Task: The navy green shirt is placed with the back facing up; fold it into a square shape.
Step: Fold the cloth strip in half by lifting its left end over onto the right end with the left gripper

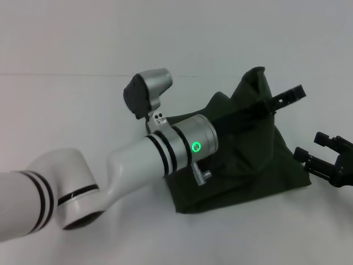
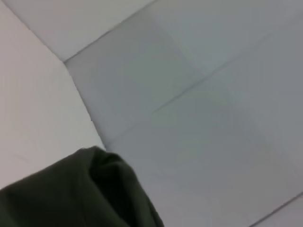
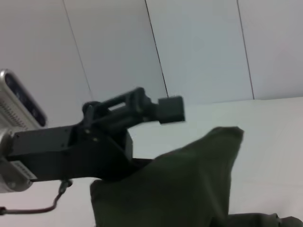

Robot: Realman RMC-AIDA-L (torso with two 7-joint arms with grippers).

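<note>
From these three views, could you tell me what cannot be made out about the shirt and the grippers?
- Shirt's lettering: not visible in any view.
- Shirt's near-left part: behind the left arm in the head view.
- Right gripper: cut by the head view's edge.

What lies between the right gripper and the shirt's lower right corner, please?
Nothing: in the head view, only a short strip of bare white table separates the right gripper from the navy green shirt.

Head looks down; wrists closely share shirt (image 1: 242,160).
</note>
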